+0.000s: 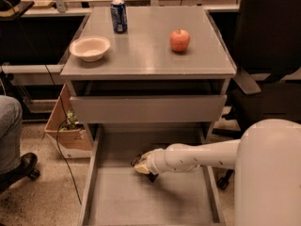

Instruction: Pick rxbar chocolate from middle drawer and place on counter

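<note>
The middle drawer (pixel 117 201) is pulled far out at the bottom of the grey cabinet, its flat floor showing. My white arm reaches in from the right, and my gripper (pixel 143 166) is low over the drawer floor near its back middle. A small dark shape (pixel 151 177) shows at the gripper; I cannot tell whether it is the rxbar chocolate, which otherwise is hidden. The counter (pixel 146 51) is the shiny grey top of the cabinet.
On the counter stand a blue soda can (pixel 118 16), a white bowl (pixel 90 47) and a red apple (pixel 179 40). The upper drawer (pixel 148 108) is partly out above the gripper. A cardboard box (pixel 66 128) and a seated person's leg (pixel 8 131) are at the left.
</note>
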You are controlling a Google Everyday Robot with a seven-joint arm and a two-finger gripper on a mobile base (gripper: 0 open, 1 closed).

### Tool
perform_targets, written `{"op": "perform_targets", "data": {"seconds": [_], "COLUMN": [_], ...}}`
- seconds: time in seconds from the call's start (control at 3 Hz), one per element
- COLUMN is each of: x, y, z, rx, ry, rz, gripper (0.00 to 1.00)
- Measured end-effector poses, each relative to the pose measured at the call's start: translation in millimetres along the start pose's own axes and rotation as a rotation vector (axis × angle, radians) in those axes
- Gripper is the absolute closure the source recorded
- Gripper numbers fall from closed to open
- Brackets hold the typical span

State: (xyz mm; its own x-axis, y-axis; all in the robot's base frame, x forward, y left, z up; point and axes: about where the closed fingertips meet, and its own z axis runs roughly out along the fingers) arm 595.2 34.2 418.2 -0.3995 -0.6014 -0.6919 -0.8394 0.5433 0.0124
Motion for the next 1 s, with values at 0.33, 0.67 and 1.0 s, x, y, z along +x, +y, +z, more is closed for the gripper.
{"op": "perform_targets", "data": {"seconds": [0.33,0.67,1.0], "x": [-4.1,-13.9,-35.0], "y": [1.2,-10.9,-33.5], "z": [-69.3,-123.8,-187.8], "rx": [-0.039,-0.061,-0.067], "ry": [-0.005,-0.067,-0.153], "rz": [0.005,0.029,0.034], "gripper": [1.0,1.0,1.0]}}
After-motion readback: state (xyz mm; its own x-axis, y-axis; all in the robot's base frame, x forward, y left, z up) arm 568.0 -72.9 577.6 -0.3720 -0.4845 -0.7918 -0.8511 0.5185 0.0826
